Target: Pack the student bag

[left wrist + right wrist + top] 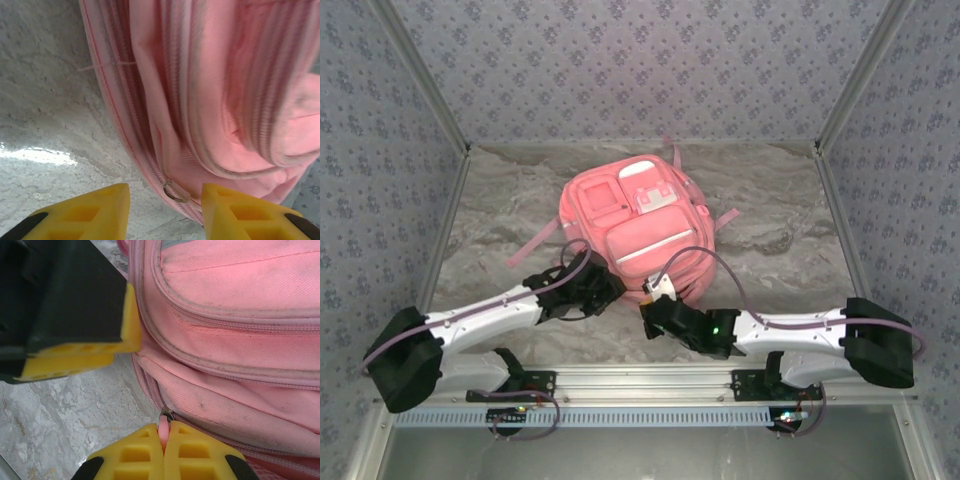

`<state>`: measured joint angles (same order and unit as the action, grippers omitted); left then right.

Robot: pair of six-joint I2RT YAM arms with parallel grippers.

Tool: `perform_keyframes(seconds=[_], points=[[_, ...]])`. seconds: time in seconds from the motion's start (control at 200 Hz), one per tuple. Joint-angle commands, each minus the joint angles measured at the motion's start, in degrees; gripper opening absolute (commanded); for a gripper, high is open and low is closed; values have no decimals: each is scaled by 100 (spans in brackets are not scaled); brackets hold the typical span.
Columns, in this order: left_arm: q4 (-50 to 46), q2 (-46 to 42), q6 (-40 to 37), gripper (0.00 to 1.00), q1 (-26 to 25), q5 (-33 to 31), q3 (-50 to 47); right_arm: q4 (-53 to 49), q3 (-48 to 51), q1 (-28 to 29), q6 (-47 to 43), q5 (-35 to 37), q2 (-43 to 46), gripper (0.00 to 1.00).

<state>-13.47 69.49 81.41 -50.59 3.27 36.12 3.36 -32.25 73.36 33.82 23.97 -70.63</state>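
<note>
Surface: grey marbled table top (760,250), closed in by grey walls (640,70) with a small flower pattern.
Task item: the large soft pink fabric student bag (635,225) lies flat in the centre of the top view. Its front pockets face up and its lower edge is toward both arms.
Right arm: at the bottom centre of its wrist view, the right gripper (163,442) has its yellow fingers pressed together on the small pink zip pull (163,427). I judge you hold it so to draw the slider along the zip.
Left arm: the left gripper (165,200) has its fingers spread and pinches nothing. The bag edge with a thin metal ring (175,191) lies between them, probably so you can steady the fabric.
Writing: the white patch (650,198) on the upper part of the bag is too small to read, and you can read no brand.
</note>
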Motion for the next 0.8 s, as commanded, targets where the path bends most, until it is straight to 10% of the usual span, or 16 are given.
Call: perform_keyframes(seconds=[0.0,0.575,0.794], points=[[239,145,183,41,-73,51,273,229,87,-22,133,77,196,0],[375,725,38,37,-74,-37,692,563,229,-34,177,91,59,0],[599,771,-35,7,-68,-103,550,205,197,-36,142,300,97,0]])
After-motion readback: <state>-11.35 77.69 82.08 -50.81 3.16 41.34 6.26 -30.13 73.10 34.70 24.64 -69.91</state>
